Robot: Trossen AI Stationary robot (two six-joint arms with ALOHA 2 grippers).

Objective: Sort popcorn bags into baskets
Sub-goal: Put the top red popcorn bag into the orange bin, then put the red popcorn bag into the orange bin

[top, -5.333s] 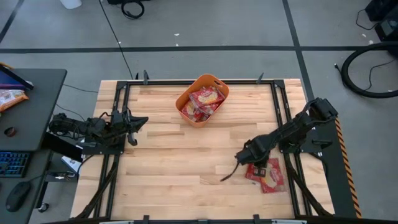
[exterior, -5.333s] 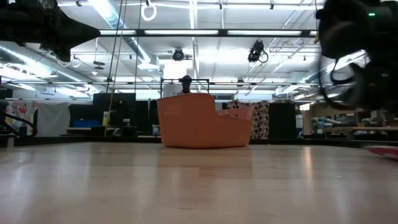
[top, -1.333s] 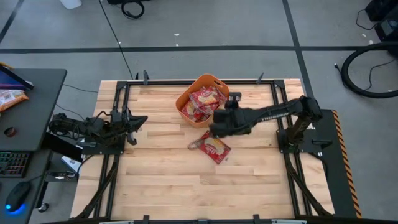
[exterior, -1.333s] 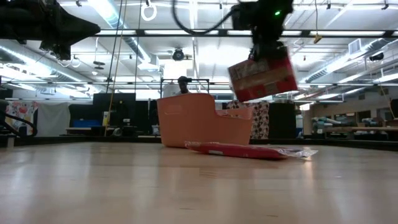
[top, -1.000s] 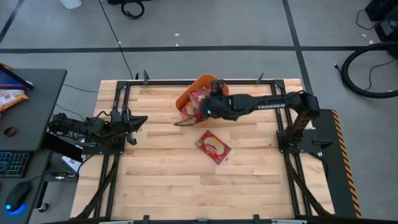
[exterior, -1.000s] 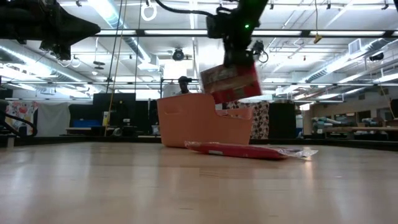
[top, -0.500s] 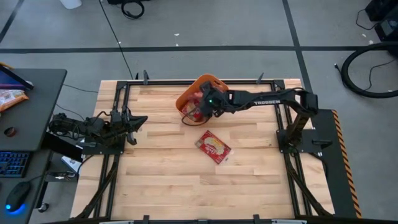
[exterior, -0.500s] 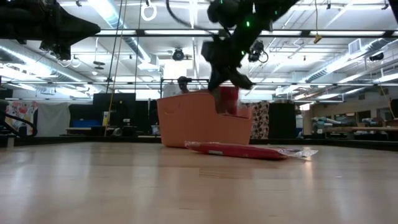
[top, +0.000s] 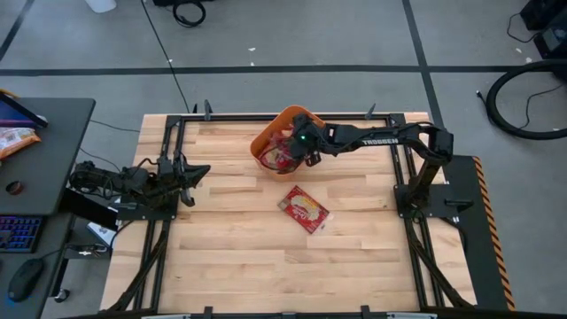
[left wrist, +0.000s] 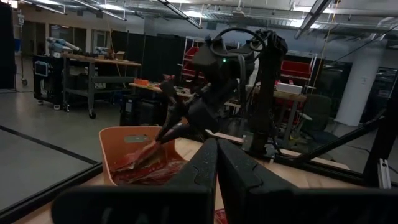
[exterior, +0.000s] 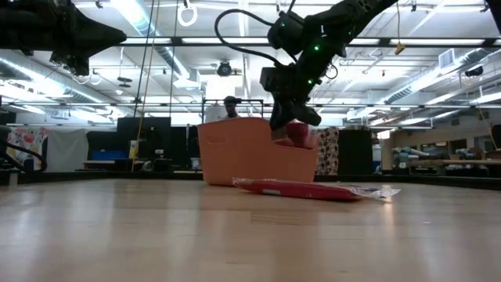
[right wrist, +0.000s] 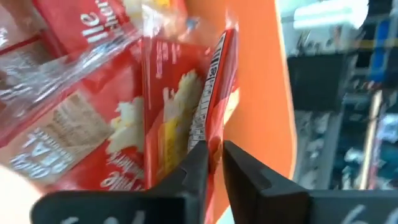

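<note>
Right hand [top: 306, 151]: you have it over the tub [top: 266, 142], fingers pinched on a bag's [right wrist: 180, 118] edge, bag inside the rim.
Left hand [top: 197, 173]: parked at the table's [top: 230, 257] left edge, fingers together.
Loose bag [top: 304, 208]: flat on the table, near the tub.
Handling: light, glossy, likely slippery and floppy; take it by a crimped edge.

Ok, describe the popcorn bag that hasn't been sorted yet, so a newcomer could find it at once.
Start at the orange basket at the table's far edge, where the right gripper reaches in. Just nearer than it, mid-table, one red popcorn bag lies flat on bare wood. It is the only bag outside the basket.
</note>
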